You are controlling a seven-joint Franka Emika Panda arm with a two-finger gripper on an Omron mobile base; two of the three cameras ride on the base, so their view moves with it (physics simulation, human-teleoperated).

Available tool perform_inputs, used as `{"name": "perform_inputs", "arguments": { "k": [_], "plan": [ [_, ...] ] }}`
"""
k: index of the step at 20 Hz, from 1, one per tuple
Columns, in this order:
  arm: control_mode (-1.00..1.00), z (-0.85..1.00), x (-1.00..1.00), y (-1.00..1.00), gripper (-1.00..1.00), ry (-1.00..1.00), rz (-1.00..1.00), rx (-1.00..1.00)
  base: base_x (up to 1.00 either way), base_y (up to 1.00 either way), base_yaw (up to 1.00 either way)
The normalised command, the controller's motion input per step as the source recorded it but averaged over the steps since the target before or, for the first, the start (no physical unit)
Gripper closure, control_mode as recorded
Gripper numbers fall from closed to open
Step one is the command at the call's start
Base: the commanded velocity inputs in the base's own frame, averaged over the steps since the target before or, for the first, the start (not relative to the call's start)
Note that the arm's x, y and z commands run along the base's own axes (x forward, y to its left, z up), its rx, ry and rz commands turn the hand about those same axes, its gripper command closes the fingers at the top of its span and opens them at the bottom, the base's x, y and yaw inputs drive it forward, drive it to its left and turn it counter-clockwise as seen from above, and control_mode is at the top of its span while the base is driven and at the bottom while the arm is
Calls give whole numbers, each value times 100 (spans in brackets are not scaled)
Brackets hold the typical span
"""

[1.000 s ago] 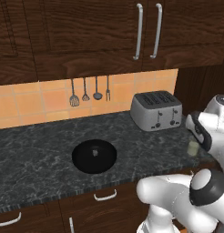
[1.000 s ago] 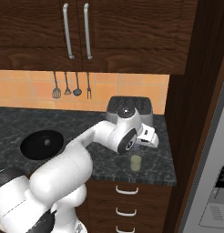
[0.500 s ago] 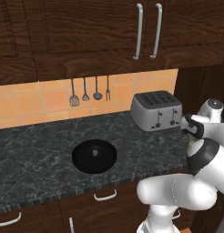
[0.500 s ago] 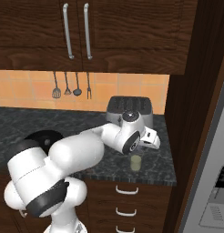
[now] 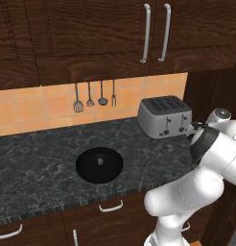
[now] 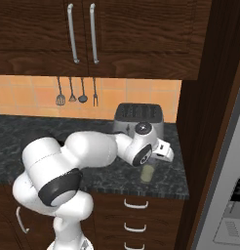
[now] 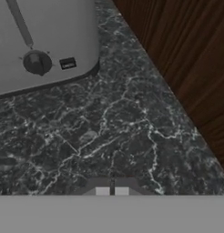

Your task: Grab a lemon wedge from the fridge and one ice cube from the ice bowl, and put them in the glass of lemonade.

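The glass of lemonade, a small tumbler of pale yellow liquid, stands near the counter's front edge, right of the toaster. My gripper hovers just above and to the right of it, pointing down at the counter. In the hand view the gripper is shut, its tips together with nothing between them, over bare dark stone. The black ice bowl sits mid-counter with a tiny pale ice cube inside. The grey steel fridge fills the right edge, its dispenser panel low down. The lemon wedge is out of view.
A silver toaster stands at the back right of the dark marble counter. A dark wood side panel closes off the counter's right end. Utensils hang on the orange tile wall. Upper cabinets are overhead.
The arm's links have swung higher. The hand has edged slightly toward the wood panel. The glass has tilted; bowl and toaster have not moved.
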Motion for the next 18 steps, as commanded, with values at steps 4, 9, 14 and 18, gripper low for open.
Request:
{"name": "perform_inputs", "arguments": {
  "k": [4, 9, 14, 18],
  "plan": [
    [-100, -3, -13, 0, 100, -1, -3, 0, 0, 0, 0],
    [-100, 0, -57, 11, 100, -5, -5, 0, 0, 0, 0],
    [-100, 0, -4, 44, 100, -1, -12, -3, 0, 0, 0],
    [-100, 6, 9, 31, 100, 0, -15, -4, 0, 0, 0]
  ]
}}
